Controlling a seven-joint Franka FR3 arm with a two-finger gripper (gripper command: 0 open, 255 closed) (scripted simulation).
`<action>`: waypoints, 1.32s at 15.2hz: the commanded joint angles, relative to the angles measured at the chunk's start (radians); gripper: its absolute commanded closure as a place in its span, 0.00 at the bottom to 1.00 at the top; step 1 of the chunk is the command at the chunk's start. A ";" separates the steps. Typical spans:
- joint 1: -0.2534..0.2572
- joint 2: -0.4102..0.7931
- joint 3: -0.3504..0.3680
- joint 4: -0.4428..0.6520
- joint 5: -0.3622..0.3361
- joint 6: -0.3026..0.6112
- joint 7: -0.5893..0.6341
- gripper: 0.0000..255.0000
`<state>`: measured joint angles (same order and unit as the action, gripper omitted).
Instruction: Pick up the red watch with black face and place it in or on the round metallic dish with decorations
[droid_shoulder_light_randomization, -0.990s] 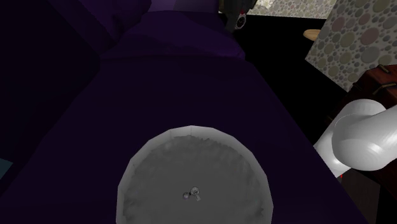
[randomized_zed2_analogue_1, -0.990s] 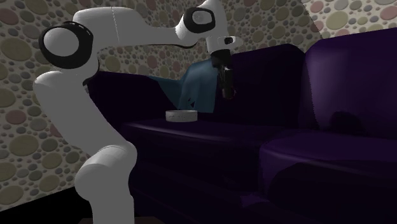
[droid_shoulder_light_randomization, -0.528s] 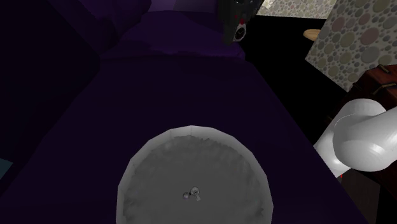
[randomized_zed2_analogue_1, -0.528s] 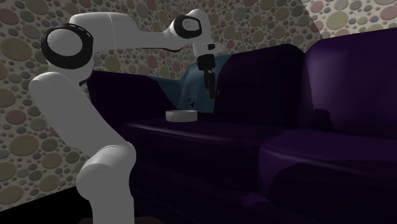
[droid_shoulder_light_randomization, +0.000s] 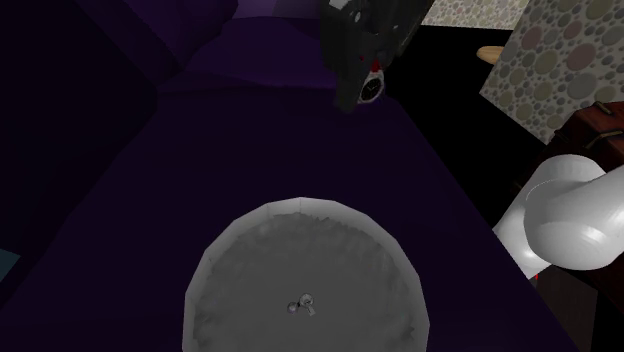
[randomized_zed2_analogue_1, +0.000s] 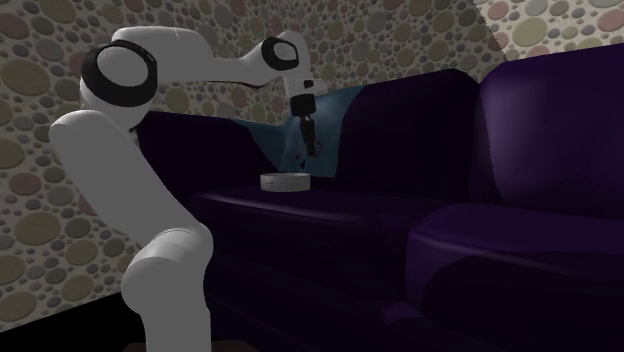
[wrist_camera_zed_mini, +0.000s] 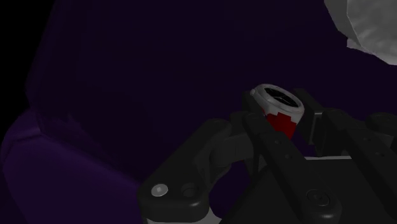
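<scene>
A red watch (wrist_camera_zed_mini: 278, 108) with a black face and silver bezel sits clasped between my black fingers; my gripper (wrist_camera_zed_mini: 283, 118) is shut on it. In the shoulder view the gripper (droid_shoulder_light_randomization: 362, 70) hangs over the far end of the purple seat, with the watch (droid_shoulder_light_randomization: 372, 89) at its tip. The round grey dish (droid_shoulder_light_randomization: 240, 260) lies nearer the camera on the seat, apart from the gripper. In the second exterior view the gripper (randomized_zed2_analogue_1: 311, 143) hovers just above and to the right of the dish (randomized_zed2_analogue_1: 285, 182). A piece of the dish's rim (wrist_camera_zed_mini: 372, 28) shows beyond the fingers.
The dish rests on a dark purple sofa (randomized_zed2_analogue_1: 480, 230) with high back cushions. A small pale object (droid_shoulder_light_randomization: 302, 305) lies in the dish's middle. A blue cushion (randomized_zed2_analogue_1: 335, 110) leans behind the dish. The white arm's elbow (droid_shoulder_light_randomization: 565, 215) bulks at the shoulder view's right. Spotted walls (randomized_zed2_analogue_1: 420, 30) surround.
My gripper, holding the watch, has swung toward the dish: leftward and a little down in the second exterior view, further down into the shoulder view.
</scene>
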<state>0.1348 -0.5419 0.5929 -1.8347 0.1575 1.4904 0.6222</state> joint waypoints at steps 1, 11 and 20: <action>0.000 0.020 0.051 0.036 0.006 -0.011 0.057 1.00; -0.066 0.228 0.413 0.277 -0.061 -0.047 0.378 1.00; -0.047 0.201 0.427 0.155 -0.038 0.058 0.398 1.00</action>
<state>0.0838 -0.3338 1.0238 -1.6632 0.1141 1.5362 1.0223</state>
